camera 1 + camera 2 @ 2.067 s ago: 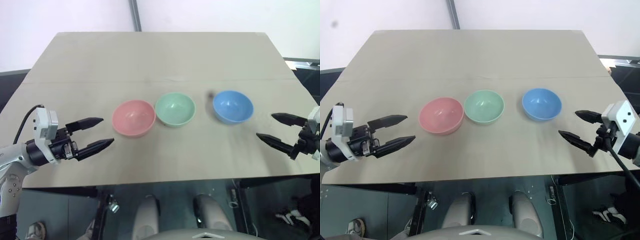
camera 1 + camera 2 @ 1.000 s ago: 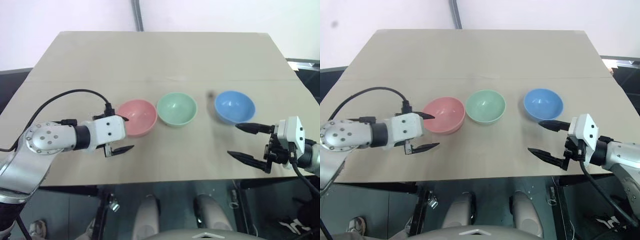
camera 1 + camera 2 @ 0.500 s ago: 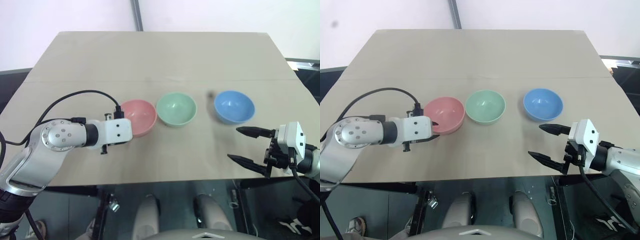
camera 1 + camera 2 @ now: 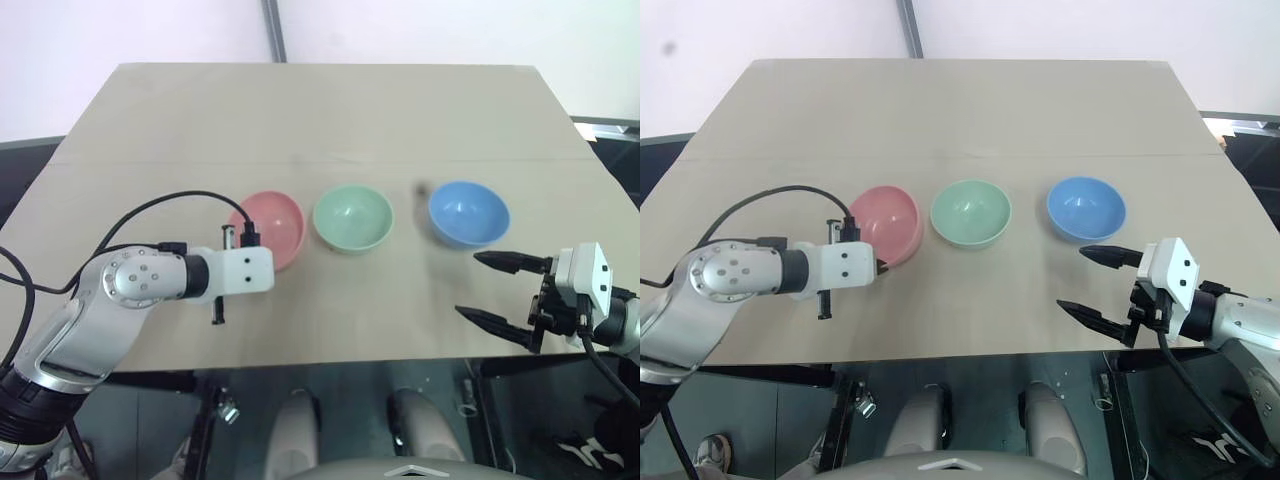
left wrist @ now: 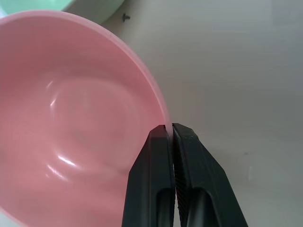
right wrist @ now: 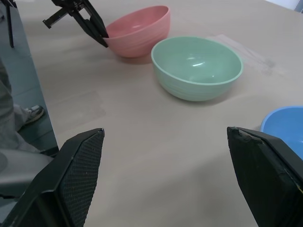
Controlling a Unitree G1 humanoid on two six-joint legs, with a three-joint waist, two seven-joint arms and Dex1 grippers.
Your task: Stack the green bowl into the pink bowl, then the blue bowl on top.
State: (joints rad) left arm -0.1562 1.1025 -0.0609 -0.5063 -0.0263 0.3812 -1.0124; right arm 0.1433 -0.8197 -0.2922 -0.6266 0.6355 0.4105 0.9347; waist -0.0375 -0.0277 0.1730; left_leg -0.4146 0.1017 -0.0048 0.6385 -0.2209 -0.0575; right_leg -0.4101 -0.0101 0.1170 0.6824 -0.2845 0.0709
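Observation:
Three small bowls stand in a row on the tan table [image 4: 330, 110]. The pink bowl [image 4: 272, 228] is on the left, the green bowl [image 4: 352, 217] in the middle and the blue bowl [image 4: 468, 212] on the right. My left gripper [image 5: 169, 128] is shut on the pink bowl's [image 5: 71, 118] near left rim, one finger inside and one outside. That bowl sits tipped, its gripped side pressed down. My right gripper [image 4: 470, 285] hovers open in front of the blue bowl, near the table's front edge, with nothing between its fingers.
The green bowl [image 6: 196, 66] stands close beside the pink one [image 6: 137, 30], with a narrow gap between them. A faint seam crosses the table behind the bowls. The front edge runs just below both arms, and a black cable loops over the left arm [image 4: 130, 290].
My left gripper has closed on the pink bowl's rim, having stood wide open at its left side. The bowl now tilts. The right gripper has moved inward and toward the front.

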